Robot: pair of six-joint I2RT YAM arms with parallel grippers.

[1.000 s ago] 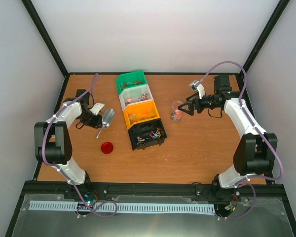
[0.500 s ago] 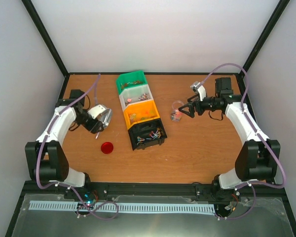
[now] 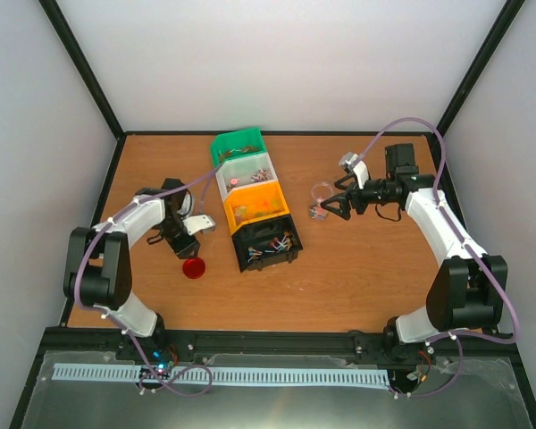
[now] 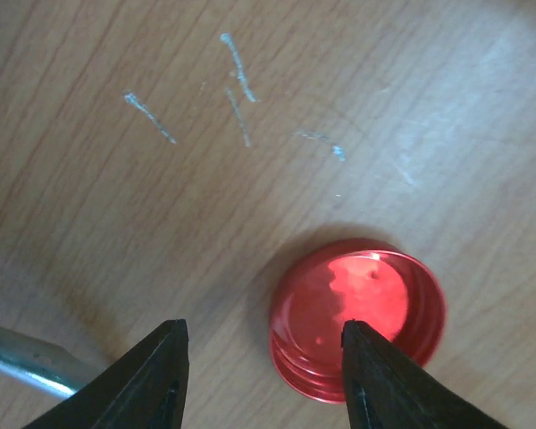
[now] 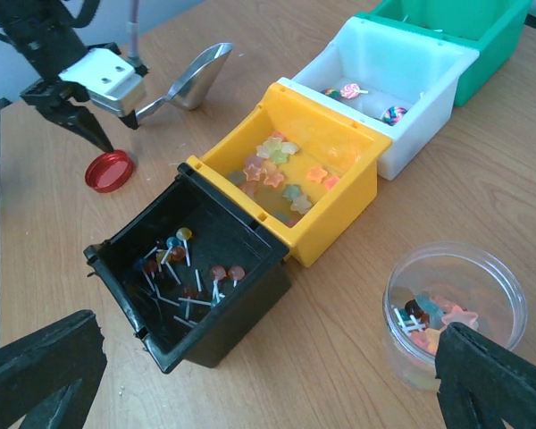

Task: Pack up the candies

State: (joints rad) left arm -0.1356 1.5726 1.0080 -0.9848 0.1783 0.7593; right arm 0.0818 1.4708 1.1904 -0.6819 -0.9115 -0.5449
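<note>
Candies lie in a clear round jar (image 5: 456,313) (image 3: 320,201) and in the bins: lollipops in the black one (image 5: 174,259), stars in the orange one (image 5: 281,170), a few in the white one (image 5: 362,98). My right gripper (image 5: 268,340) (image 3: 330,206) is open wide, its right finger beside the jar, holding nothing. My left gripper (image 4: 263,329) (image 3: 186,248) is open just above the table, empty. A red lid (image 4: 362,313) (image 3: 194,267) lies open side up under its right finger.
Green (image 3: 238,146), white (image 3: 246,172), orange (image 3: 257,206) and black (image 3: 268,243) bins stand in a row mid-table. A metal scoop (image 5: 196,76) lies on the wood behind my left gripper, with its handle (image 4: 27,362) by the left finger.
My left gripper let go of the scoop, swung right and towards the near edge, and now hangs open over the red lid. The right gripper crept slightly towards the near edge.
</note>
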